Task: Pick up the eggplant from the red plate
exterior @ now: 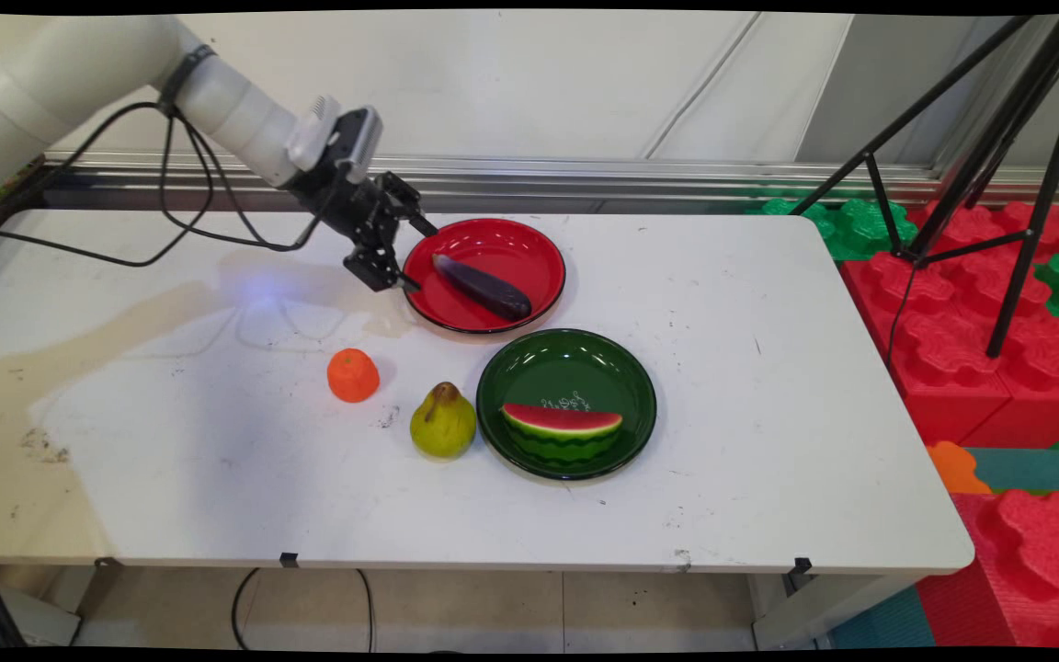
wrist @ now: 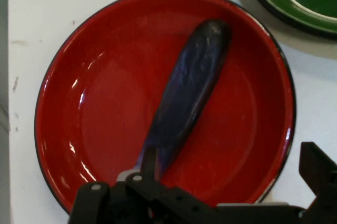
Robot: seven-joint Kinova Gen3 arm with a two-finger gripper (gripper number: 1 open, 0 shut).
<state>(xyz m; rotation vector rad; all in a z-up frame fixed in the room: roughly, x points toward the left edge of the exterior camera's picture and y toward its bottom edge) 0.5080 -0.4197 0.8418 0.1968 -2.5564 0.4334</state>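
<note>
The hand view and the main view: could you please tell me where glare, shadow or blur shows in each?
Hand view: white glare streaks on the red plate along its left inner wall; the eggplant is blurred, while the end effector linkage at the bottom edge is fairly sharp. Main view: bright highlights on the green plate; the arm's soft shadows fall on the table left of the red plate.

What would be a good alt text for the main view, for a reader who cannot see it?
The end effector hangs open at the left rim of a red plate holding an eggplant. Nearer the camera, on the white table, are an orange, a pear and a green plate with a watermelon slice.
</note>
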